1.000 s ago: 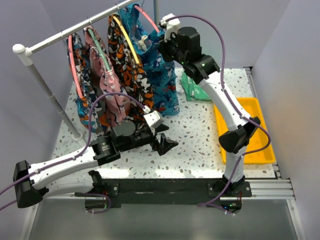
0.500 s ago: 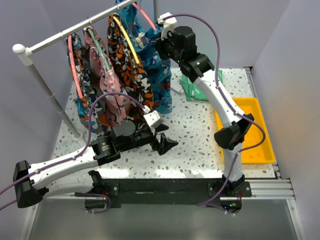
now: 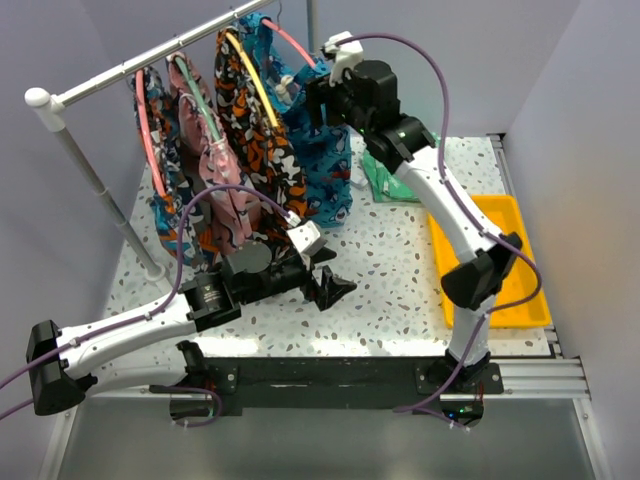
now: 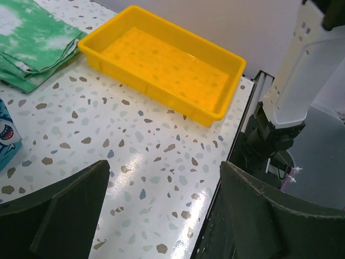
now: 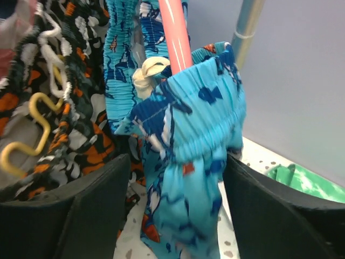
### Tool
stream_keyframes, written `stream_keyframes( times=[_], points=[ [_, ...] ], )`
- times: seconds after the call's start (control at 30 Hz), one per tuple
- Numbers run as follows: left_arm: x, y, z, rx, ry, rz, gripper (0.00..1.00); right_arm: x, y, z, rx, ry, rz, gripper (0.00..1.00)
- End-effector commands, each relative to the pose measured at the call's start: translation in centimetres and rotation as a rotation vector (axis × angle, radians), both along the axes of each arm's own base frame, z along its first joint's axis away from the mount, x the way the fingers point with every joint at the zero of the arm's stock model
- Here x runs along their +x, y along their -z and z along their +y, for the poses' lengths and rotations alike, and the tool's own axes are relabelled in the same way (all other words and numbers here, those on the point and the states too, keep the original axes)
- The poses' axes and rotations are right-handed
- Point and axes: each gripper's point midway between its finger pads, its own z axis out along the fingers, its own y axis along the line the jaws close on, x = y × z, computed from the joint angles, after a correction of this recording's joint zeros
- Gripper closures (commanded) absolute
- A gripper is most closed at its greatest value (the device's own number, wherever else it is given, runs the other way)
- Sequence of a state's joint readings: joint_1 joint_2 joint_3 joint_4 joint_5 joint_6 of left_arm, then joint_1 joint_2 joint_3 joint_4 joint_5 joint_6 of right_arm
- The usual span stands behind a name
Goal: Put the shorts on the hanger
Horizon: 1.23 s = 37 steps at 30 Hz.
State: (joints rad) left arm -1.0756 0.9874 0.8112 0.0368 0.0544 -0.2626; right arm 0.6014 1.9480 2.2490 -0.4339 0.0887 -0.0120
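Observation:
The turquoise shark-print shorts [image 3: 322,165] hang from the coral-pink hanger [image 3: 290,40] at the right end of the rail. In the right wrist view the waistband of the shorts [image 5: 199,135] is bunched over the hanger [image 5: 173,32], with a white drawstring knot beside it. My right gripper [image 3: 320,100] is up at the hanger, open. Its fingers stand wide on either side of the hanging cloth [image 5: 175,210]. My left gripper [image 3: 325,285] is well above the table near the front, open with nothing in it [image 4: 167,216].
Other shorts hang further left on the rail [image 3: 150,60], among them an orange-black pair on a yellow hanger [image 3: 255,110]. A yellow tray [image 3: 515,225] [image 4: 167,65] stands at the right. A folded green tie-dye cloth [image 3: 390,182] [image 4: 27,48] lies behind it.
My right gripper has gone from shut to open, letting go of the shorts, and has drawn back slightly to the right. The left arm has not moved.

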Motion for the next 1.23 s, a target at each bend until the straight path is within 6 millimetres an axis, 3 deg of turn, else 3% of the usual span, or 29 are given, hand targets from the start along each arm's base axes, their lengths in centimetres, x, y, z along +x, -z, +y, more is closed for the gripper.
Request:
stream_keyframes(
  times=[0.0,0.17,0.23,0.27,0.3,0.33,0.37,0.4,0.43,0.47,0.53,0.57,0.63,0.67,0.77,0.93,1.13,1.2],
  points=[
    [0.5,-1.7,-0.4,-0.039,-0.019,-0.021,0.11,-4.9,-8.9,-3.7,0.201,0.049,-0.13,0.17],
    [1.7,-0.8,-0.4,0.002,-0.082,-0.003,0.07,-10.1,-9.0,-8.1,0.288,0.111,-0.1,0.03],
    [2.0,-0.2,-0.4,0.015,-0.102,0.007,0.04,-11.5,-8.0,-9.3,0.323,0.139,-0.069,0.01],
    [2.3,0.0,-0.3,0.018,-0.123,0.019,0.0,-11.9,-5.1,-9.6,0.305,0.15,-0.016,0.01],
    [2.4,0.2,-0.3,0.019,-0.13,0.025,0.0,-13.7,-5.7,-10.6,0.354,0.148,-0.016,0.02],
    [2.6,0.8,-0.5,0.033,-0.134,0.034,0.0,-14.4,-4.9,-11.2,0.373,0.16,0.003,0.01],
    [2.8,1.1,-0.5,0.034,-0.147,0.047,0.0,-14.6,-1.3,-11.3,0.355,0.179,0.065,0.01],
    [2.9,1.4,-0.7,0.034,-0.155,0.06,0.0,-16.2,-1.4,-12.1,0.416,0.181,0.075,0.01],
    [3.0,2.1,-0.9,0.048,-0.16,0.075,0.0,-16.8,-0.1,-12.0,0.429,0.167,0.106,0.01],
    [3.2,2.7,-1.0,0.055,-0.175,0.097,0.0,-17.2,3.9,-11.7,0.432,0.179,0.19,0.01],
    [3.4,4.4,-1.1,0.082,-0.192,0.126,0.0,-18.9,6.2,-11.9,0.462,0.154,0.241,0.01],
    [3.5,5.1,-1.1,0.085,-0.208,0.149,0.0,-19.4,9.9,-11.9,0.438,0.169,0.31,0.01],
    [3.8,6.9,-0.8,0.104,-0.236,0.167,0.0,-20.5,12.2,-12.0,0.465,0.17,0.368,0.01],
    [3.8,7.4,-0.8,0.101,-0.242,0.177,0.0,-21.0,15.2,-12.2,0.44,0.186,0.422,0.01],
    [4.0,9.0,-0.5,0.098,-0.27,0.194,0.0,-22.4,18.3,-12.4,0.452,0.187,0.488,0.01],
    [4.1,11.3,0.0,0.111,-0.298,0.211,0.0,-23.6,21.6,-13.8,0.432,0.235,0.519,0.01],
    [3.9,12.5,0.8,0.07,-0.327,0.224,0.0,-24.3,22.3,-14.3,0.41,0.237,0.534,0.01],
    [4.2,11.7,1.0,0.021,-0.339,0.207,0.0,-24.5,22.6,-14.7,0.388,0.253,0.538,0.01]
  ],
)
